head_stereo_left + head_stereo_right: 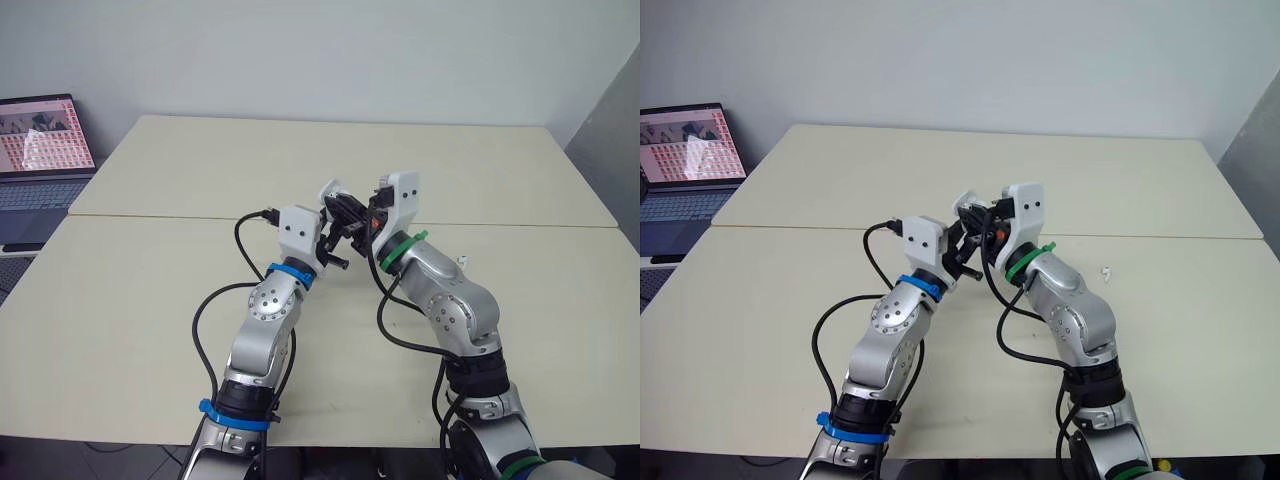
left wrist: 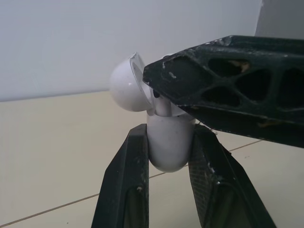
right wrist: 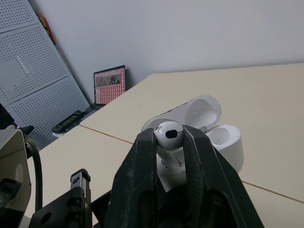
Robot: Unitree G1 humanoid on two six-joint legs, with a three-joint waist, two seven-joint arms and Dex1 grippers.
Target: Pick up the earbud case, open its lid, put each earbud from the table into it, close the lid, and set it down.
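Observation:
The white earbud case point(image 2: 168, 142) is held above the table's middle, with my left gripper point(image 2: 168, 129) shut on its body and its lid point(image 2: 126, 88) hinged open. My right gripper point(image 3: 168, 137) is shut on a white earbud point(image 3: 168, 133), holding it just over the open case point(image 3: 223, 142). In the left eye view the two grippers meet tip to tip, the left gripper point(image 1: 333, 228) beside the right gripper point(image 1: 355, 222). A second small white earbud point(image 1: 462, 260) lies on the table to the right of my right arm.
An open laptop point(image 1: 40, 150) stands off the table's far left corner. The beige table point(image 1: 150, 300) has a seam across its middle. A perforated panel point(image 3: 28, 71) stands beside the laptop.

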